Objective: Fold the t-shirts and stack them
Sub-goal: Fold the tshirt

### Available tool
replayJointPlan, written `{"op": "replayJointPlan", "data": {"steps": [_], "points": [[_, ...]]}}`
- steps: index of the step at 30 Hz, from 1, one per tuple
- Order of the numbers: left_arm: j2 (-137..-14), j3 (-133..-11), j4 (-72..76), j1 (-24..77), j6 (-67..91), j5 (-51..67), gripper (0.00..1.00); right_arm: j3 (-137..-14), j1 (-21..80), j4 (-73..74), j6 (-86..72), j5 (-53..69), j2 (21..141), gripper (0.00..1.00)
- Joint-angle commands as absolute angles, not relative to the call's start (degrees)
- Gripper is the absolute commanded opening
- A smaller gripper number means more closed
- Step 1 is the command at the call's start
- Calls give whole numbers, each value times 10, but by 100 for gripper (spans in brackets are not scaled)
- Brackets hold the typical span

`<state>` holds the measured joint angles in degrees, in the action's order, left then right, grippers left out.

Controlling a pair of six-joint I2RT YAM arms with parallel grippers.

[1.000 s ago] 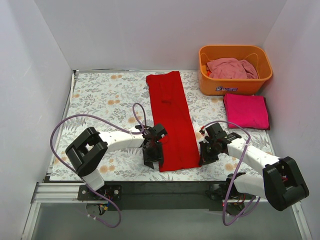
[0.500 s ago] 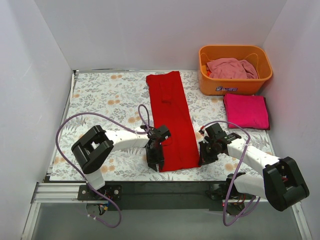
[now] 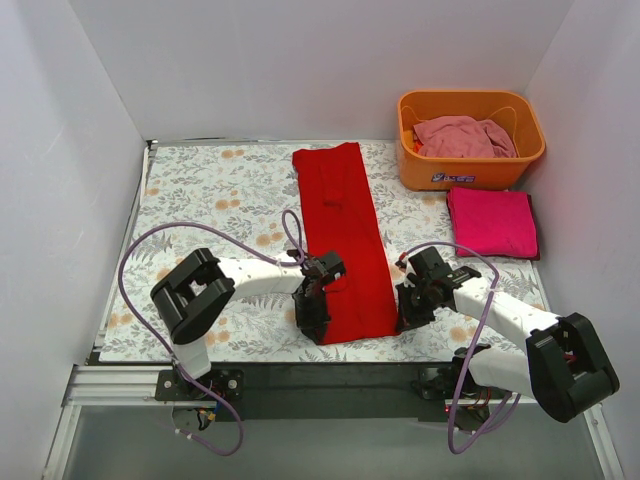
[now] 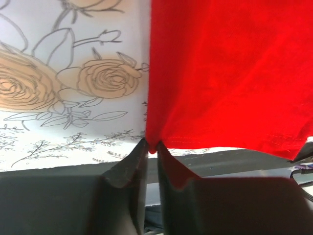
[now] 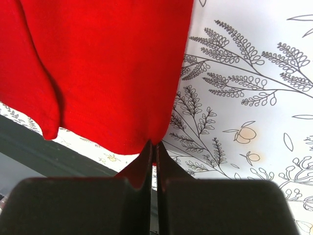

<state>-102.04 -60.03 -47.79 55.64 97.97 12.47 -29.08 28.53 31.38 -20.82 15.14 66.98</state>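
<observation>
The bright red t-shirt (image 3: 342, 235) lies as a long folded strip down the middle of the floral mat. My left gripper (image 3: 311, 318) is shut on its near left corner (image 4: 152, 145). My right gripper (image 3: 404, 318) is shut on its near right corner (image 5: 154, 142). The magenta-pink t-shirt (image 3: 492, 221) lies folded at the right, below the basket. The dusty pale pink t-shirt (image 3: 462, 136) is crumpled inside the orange basket.
The orange plastic basket (image 3: 468, 172) stands at the back right. The floral mat (image 3: 210, 200) covers the table; its near edge meets a dark rail (image 3: 300, 395) by the arm bases. White walls close in on the left, back and right.
My left gripper has moved slightly right and nearer, onto the red shirt's near left corner. My right gripper has barely shifted. The shirts have not moved.
</observation>
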Motion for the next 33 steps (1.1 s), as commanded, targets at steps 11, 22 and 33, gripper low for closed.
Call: {"op": "replayJointPlan", "data": {"steps": [11, 22, 33], "points": [[-972, -561, -524, 564, 1001, 68, 0, -312, 336, 379, -210, 164, 650, 1], [-788, -466, -549, 625, 1079, 87, 0, -340, 484, 441, -310, 164, 577, 1], [-876, -627, -501, 390, 897, 32, 0, -568, 375, 434, -164, 60, 763, 1]]}}
